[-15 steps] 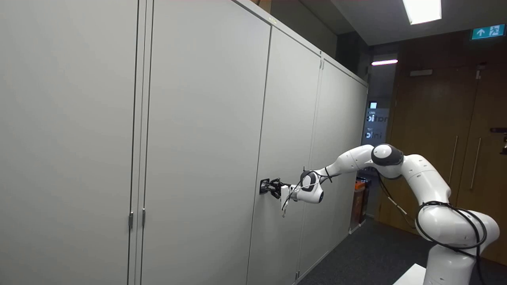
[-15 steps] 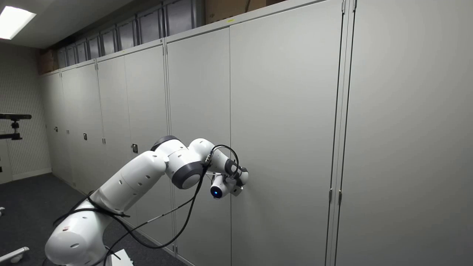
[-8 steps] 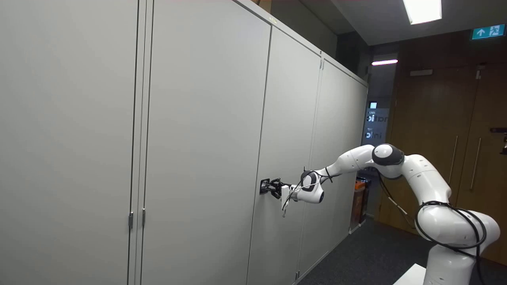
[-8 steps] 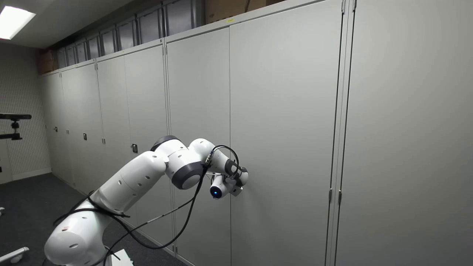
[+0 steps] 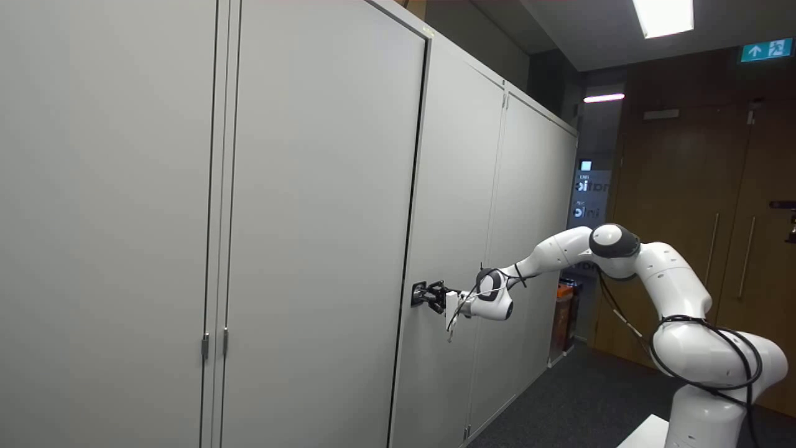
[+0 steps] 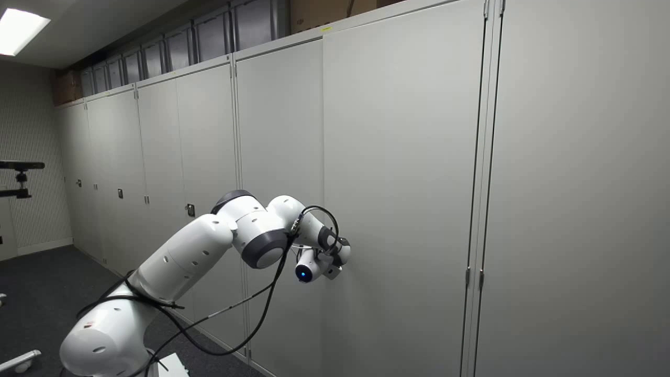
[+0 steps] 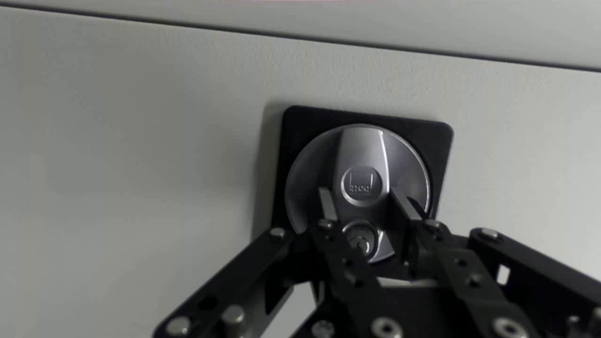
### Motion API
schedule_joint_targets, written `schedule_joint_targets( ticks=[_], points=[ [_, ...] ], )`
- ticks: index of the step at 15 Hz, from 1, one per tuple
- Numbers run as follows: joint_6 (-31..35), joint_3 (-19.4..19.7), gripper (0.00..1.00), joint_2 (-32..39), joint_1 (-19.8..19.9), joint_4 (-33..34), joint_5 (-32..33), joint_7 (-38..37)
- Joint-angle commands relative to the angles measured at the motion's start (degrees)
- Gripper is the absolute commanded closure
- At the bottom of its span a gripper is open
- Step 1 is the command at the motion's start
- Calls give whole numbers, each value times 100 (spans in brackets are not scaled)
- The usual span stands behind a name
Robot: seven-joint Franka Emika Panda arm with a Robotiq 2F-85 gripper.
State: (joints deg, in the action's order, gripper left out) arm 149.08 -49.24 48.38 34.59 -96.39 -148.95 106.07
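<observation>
My fingers [image 7: 327,205] grasp the knob [image 7: 364,150] from both sides on its square plate [image 7: 305,123], near the edge of the door [image 5: 454,205], where a dark gap [image 7: 300,37] runs beside the next panel [image 5: 323,218]; my arm [image 5: 668,283] is outstretched.

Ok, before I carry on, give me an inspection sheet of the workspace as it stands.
Surface: grey cabinet door, upright, dark gap along its edge.
Job's things: silver handle on a black plate.
Clutter: grey boxes and a cardboard box atop the cabinets.
Pincer: shut on the handle.
Cables: black, looped round the arm, some hanging slack.
Surroundings: wooden double door, lit exit sign, dark carpet.
</observation>
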Motion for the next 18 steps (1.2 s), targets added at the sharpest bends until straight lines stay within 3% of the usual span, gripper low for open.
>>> schedule_joint_targets(
  ticks=[1, 18],
  points=[
    [-281, -411, 92, -517, 523, -773, 0, -62],
    [-392, -1575, 92, -959, 2072, -2188, 20, 5]
  ],
)
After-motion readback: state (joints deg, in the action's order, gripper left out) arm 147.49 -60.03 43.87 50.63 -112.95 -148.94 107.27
